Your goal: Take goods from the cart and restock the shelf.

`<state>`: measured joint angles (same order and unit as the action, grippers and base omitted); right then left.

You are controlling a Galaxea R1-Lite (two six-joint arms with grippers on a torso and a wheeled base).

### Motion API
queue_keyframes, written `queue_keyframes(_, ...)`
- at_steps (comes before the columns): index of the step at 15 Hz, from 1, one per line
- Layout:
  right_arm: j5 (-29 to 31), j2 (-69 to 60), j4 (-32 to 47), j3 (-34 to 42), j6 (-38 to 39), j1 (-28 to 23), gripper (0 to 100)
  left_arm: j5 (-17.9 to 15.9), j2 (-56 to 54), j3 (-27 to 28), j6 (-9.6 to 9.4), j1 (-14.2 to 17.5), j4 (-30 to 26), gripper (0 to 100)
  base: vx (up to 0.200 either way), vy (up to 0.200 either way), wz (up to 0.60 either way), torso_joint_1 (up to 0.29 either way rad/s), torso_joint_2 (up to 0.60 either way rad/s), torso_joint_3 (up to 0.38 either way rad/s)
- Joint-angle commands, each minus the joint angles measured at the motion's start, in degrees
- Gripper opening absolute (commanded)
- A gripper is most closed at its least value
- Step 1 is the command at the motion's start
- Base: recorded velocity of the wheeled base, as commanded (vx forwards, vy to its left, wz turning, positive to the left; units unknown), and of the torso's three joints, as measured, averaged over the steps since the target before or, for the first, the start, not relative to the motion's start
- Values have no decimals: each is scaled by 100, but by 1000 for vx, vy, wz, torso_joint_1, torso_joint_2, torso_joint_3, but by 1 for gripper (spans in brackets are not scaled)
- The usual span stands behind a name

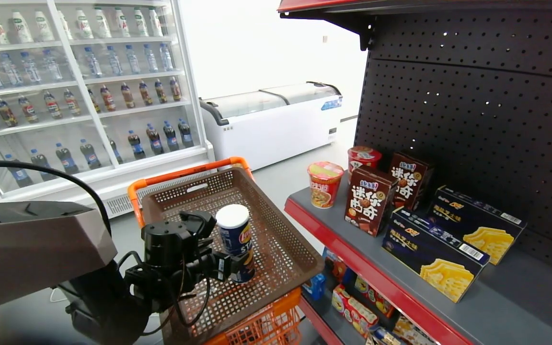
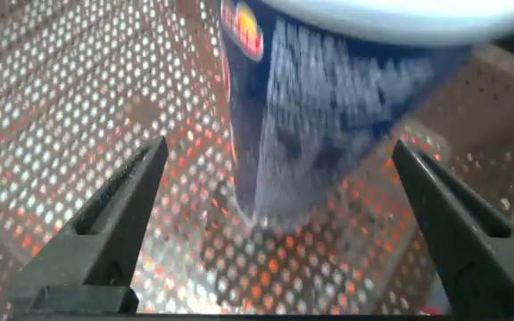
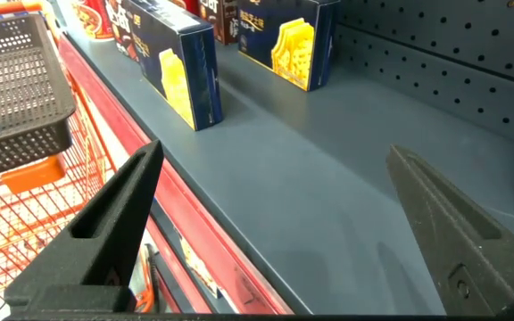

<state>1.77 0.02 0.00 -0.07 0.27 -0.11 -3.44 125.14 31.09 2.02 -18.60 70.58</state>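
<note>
Dark blue with a white plastic lid, the tall cylindrical crisp can [image 1: 235, 237] stands upright in the brown perforated plastic basket [image 1: 283, 235] that rests on top of the orange wire cart [image 1: 261, 328]. It is around the middle of the basket floor. The black left end effector [image 2: 279, 147] sits low beside the can with its two fingers [image 2: 119, 223] spread wide, one on each side of the lower body. In the left wrist view a gap of basket mesh shows between each finger and the can wall, so it brackets the can without gripping it. The right end effector [image 3: 275, 150] is also spread wide and holds nothing. It hangs over a bare stretch of the grey shelf board with a red front edge [image 3: 328, 214], touching nothing. Further along that board, in front of the black pegboard back panel [image 1: 472, 96], stand two dark blue flat boxes with a yellow picture [image 1: 436, 261]. Beyond them are two brown upright boxes [image 1: 369, 201] and two red and yellow cup noodle tubs [image 1: 325, 184], the tubs nearest the far end of the shelf. More packaged goods lie on the lower shelf [image 1: 355, 311] beneath the red edge.
</note>
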Motion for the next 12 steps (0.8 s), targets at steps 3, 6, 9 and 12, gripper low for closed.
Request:
queue_keyframes(3,-1,-2,0,-1,0,2,100,1,371,346,-9,15,105,100,0,0,0,0,0,0)
queue_keyframes(6,-1,-2,0,-1,0,2,100,-8,503,521,-44,15,87,100,0,0,0,0,0,0)
queue_keyframes(9,-1,-2,0,-1,0,2,100,-8,626,697,-79,15,87,100,0,0,0,0,0,0)
queue_keyframes(12,-1,-2,0,7,0,2,100,-8,784,899,-88,-3,34,100,0,0,0,0,0,0)
